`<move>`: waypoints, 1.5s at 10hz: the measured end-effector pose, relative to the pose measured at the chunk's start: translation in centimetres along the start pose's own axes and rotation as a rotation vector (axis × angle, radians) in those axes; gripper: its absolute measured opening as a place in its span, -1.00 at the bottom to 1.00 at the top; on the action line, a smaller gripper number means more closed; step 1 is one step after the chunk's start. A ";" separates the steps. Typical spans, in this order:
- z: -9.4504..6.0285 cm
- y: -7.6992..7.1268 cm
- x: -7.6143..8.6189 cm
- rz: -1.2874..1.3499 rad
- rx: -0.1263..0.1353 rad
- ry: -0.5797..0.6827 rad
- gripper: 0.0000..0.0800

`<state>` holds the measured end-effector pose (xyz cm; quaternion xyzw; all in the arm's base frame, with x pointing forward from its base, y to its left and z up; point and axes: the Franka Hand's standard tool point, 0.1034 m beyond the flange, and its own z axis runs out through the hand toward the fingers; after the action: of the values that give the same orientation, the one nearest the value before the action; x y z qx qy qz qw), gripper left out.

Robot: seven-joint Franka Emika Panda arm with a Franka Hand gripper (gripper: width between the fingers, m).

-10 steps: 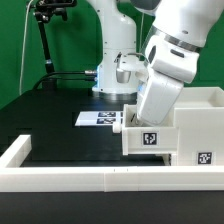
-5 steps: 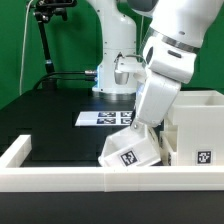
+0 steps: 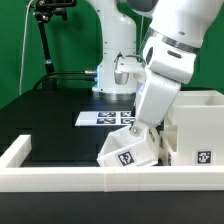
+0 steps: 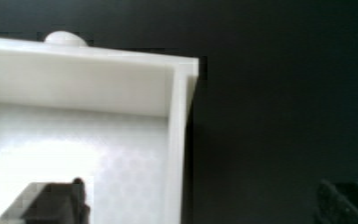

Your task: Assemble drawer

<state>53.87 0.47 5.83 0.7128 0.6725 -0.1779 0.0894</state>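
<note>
A small white drawer tray (image 3: 128,152) with a black-and-white tag lies tilted, its right end raised, just to the exterior view's left of the tall white housing (image 3: 195,120). My gripper (image 3: 139,127) hangs right over the tray's raised rear edge. In the wrist view the gripper (image 4: 202,203) is open: one dark finger (image 4: 55,202) is inside the tray (image 4: 87,110), and the other is outside over the black table, with the tray's side wall between them untouched. I cannot make out a second tray.
The marker board (image 3: 103,118) lies flat on the black table behind the tray. The robot base (image 3: 118,70) stands at the back. A black camera stand (image 3: 45,40) is at the back left. The white border wall runs along the front and left.
A second ago the tray stood upright and higher against the housing. It has since dropped and tipped down to the left, and has stayed there for the last half second. The arm has barely moved.
</note>
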 end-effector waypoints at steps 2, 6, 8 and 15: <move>-0.3 0.1 -1.0 -0.016 -0.002 -0.003 0.62; -1.7 -0.4 -4.9 -0.013 -0.013 -0.008 0.62; -1.6 -0.3 -4.8 -0.020 -0.013 0.013 0.62; 0.8 0.6 -5.3 0.036 0.004 0.318 0.62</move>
<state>54.17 -4.74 7.02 0.7442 0.6649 -0.0622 -0.0164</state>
